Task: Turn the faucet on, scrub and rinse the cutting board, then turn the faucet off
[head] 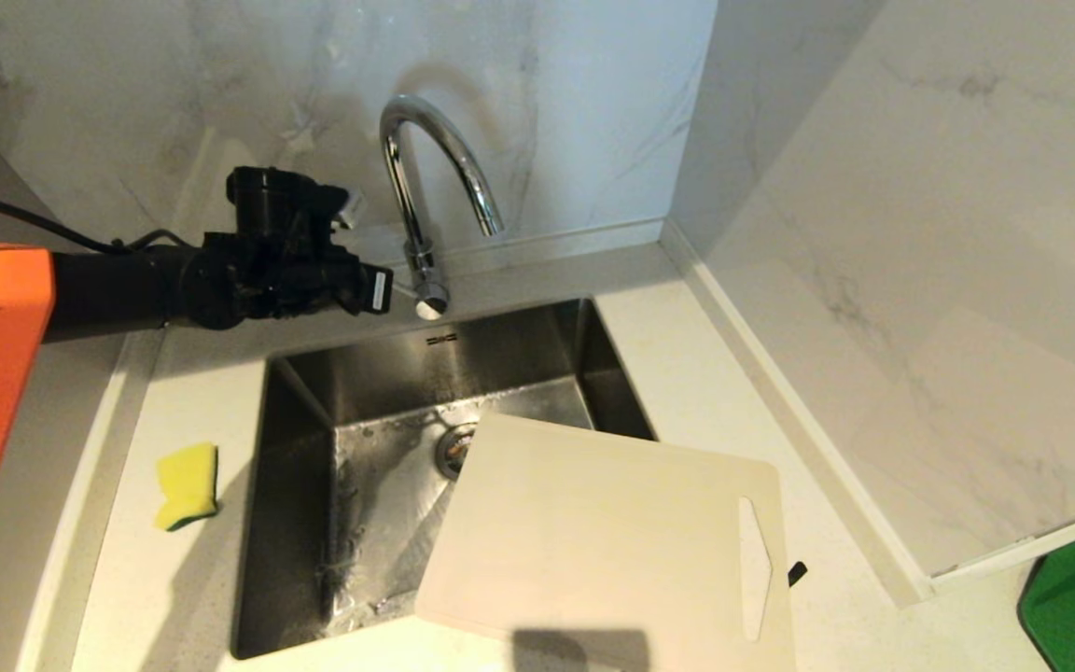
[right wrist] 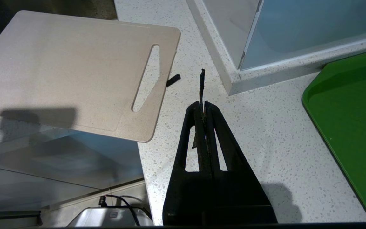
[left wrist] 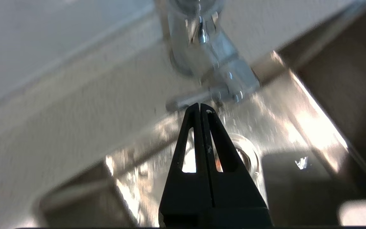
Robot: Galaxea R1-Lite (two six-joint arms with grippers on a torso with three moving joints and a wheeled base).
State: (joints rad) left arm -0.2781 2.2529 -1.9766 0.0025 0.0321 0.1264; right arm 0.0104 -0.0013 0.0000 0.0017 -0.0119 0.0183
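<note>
Left gripper (left wrist: 200,106) pinched closed, empty, tips just beside the lever (left wrist: 186,101) at the faucet (head: 425,187) base, at 12 o'clock of the sink (head: 360,373). No water visible from the spout. Board (head: 593,532) lies tilted over the sink's 4 o'clock corner, handle slot toward 3 o'clock. Sponge (head: 188,485) on the counter at 9 o'clock. Right gripper (right wrist: 203,105) closed, empty, parked above the counter near a green tray (right wrist: 354,127).
</note>
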